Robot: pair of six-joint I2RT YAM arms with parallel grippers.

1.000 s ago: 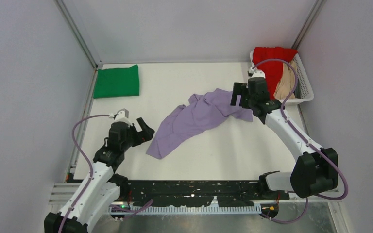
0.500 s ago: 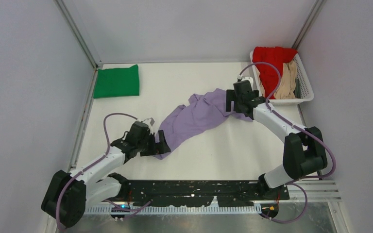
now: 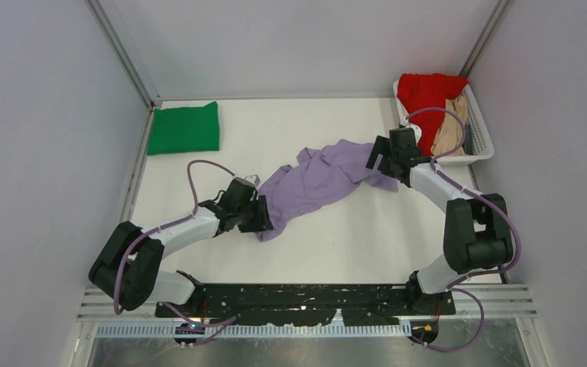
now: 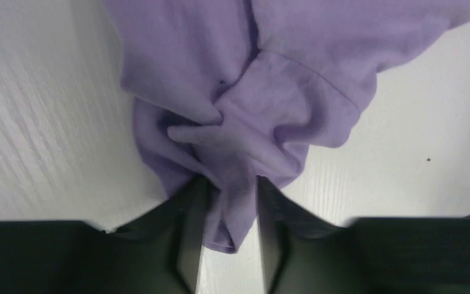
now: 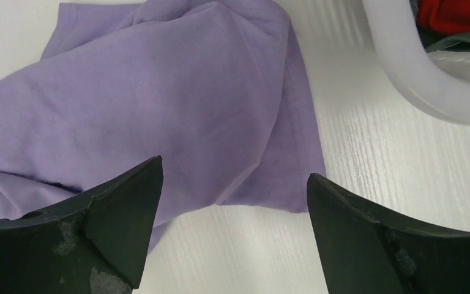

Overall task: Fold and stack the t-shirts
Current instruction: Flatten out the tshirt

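Observation:
A crumpled lavender t-shirt (image 3: 321, 180) lies stretched diagonally across the middle of the table. My left gripper (image 3: 264, 218) is at its near left end. In the left wrist view the left gripper (image 4: 231, 184) is closing on a bunched fold of that lavender shirt (image 4: 269, 104), with cloth pressed against both fingers. My right gripper (image 3: 378, 162) hovers over the shirt's far right end. There the right gripper (image 5: 234, 170) stands open, with the shirt's hem (image 5: 159, 104) and bare table between its fingers. A folded green t-shirt (image 3: 184, 128) lies at the far left.
A white slatted basket (image 3: 483, 134) at the far right corner holds a red t-shirt (image 3: 426, 90) and a tan one (image 3: 451, 130). Its rim (image 5: 404, 73) is close to my right gripper. Grey walls enclose the table on three sides.
My left arm has reached right to the shirt's near end and its jaws are closing on the cloth, bunching that end. The right gripper moved lower and stayed open.

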